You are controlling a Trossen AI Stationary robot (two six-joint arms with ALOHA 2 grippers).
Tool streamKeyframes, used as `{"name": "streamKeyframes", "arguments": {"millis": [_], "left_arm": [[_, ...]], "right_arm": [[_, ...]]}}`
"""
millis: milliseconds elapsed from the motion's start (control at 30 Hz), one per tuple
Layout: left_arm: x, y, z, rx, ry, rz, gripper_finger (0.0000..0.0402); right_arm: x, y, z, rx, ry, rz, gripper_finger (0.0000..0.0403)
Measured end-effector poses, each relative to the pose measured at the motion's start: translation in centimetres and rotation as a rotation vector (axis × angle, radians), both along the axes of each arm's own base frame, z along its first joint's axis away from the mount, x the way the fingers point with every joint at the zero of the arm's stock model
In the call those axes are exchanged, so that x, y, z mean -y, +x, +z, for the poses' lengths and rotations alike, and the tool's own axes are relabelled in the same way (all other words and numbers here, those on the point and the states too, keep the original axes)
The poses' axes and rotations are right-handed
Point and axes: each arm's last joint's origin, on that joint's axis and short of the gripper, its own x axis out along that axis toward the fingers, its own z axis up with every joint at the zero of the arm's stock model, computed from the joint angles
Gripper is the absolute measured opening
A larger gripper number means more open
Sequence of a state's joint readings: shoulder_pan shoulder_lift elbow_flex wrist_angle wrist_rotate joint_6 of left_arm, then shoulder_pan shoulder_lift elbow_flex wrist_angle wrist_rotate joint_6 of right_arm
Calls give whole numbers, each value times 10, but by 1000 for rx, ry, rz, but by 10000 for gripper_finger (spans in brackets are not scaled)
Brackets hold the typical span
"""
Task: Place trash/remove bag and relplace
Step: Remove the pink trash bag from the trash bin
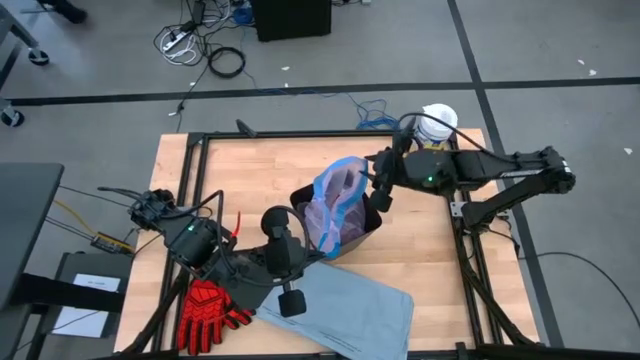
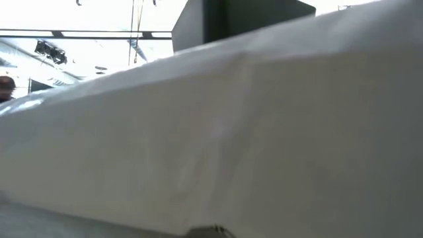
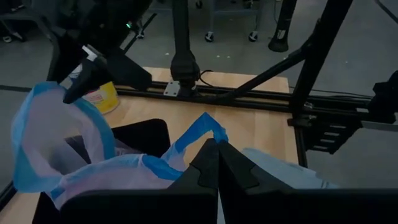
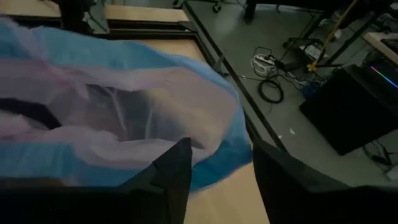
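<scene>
While the pink bag point(image 1: 338, 212) is still seated in the black bin point(image 1: 362, 228) at mid-counter, removal is only beginning. The right gripper point(image 4: 214, 171) stands open at its blue rim; the left gripper point(image 3: 217, 163) is closed on it. The grey replacement liner point(image 1: 350, 310) lies unused nearby.

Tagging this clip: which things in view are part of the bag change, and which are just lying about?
Part of the job:
pink bag
black bin
grey-blue liner
right hand, at the bag's rim
left hand, shut

Lying about:
red gloves
yellow tub
</scene>
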State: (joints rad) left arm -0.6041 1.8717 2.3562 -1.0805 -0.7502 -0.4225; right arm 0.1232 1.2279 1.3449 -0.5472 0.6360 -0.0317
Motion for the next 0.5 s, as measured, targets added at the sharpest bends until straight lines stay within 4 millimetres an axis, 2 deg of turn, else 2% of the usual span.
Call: {"name": "streamKeyframes", "arguments": {"millis": [133, 367, 500], "left_arm": [[1, -1, 0, -3, 2, -4, 3], [1, -1, -1, -7, 5, -5, 4], [1, -2, -1, -17, 12, -5, 4]], "right_arm": [[1, -2, 1, 9, 8, -9, 119], [0, -14, 5, 2, 8, 0, 12], [0, -17, 4, -29, 0, 8, 3]]}}
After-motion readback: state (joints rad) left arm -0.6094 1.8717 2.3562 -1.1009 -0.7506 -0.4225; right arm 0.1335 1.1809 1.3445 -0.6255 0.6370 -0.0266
